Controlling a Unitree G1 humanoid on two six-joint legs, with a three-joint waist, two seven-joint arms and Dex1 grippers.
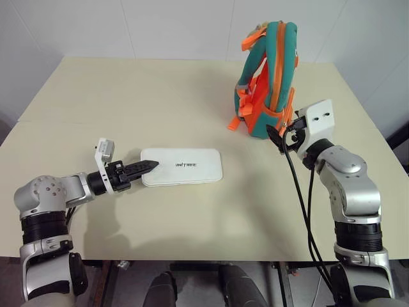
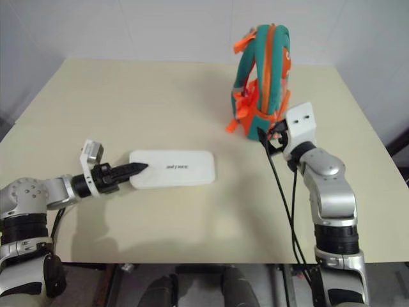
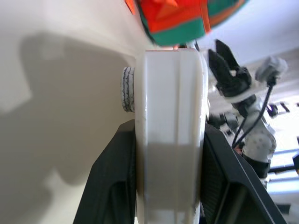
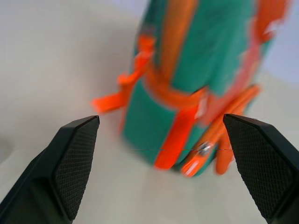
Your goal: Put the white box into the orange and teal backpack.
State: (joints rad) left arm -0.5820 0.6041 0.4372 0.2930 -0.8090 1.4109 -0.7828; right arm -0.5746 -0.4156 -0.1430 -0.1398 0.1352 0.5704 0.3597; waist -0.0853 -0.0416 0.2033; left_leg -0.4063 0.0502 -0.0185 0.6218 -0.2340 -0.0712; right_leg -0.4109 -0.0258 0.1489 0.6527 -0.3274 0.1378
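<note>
A: Here's the table (image 1: pixel 192 243), and the white box (image 1: pixel 182 167) is held level just above it, near its middle, lettering up.

B: And the left gripper (image 1: pixel 146 167) is right on it. The black fingers (image 3: pixel 112 182) sit on either side of the box's short end nearest that arm, one above and one below the edge, pinching it.

A: The left wrist view backs that up: the box's end stands between the two dark pads, touching both. A small grey round foot (image 3: pixel 127 88) shows on the box's underside there.

B: Over on the other side, the backpack (image 1: pixel 267 80) stands upright toward the table's far right, teal with orange straps and trim, well apart from the box.

A: Zipper line running over the top, orange straps hanging down its near side. Whether it's open, I can't tell from here.

B: The right gripper (image 4: pixel 161 163) sits just beside the backpack's base, pointing at it. Fingers (image 4: pixel 74 163) spread wide, nothing between them but the view of the pack.

A: Agreed, not touching the backpack as far as I can see. Black cables (image 1: pixel 300 204) trail down from that wrist over the table edge.
</note>
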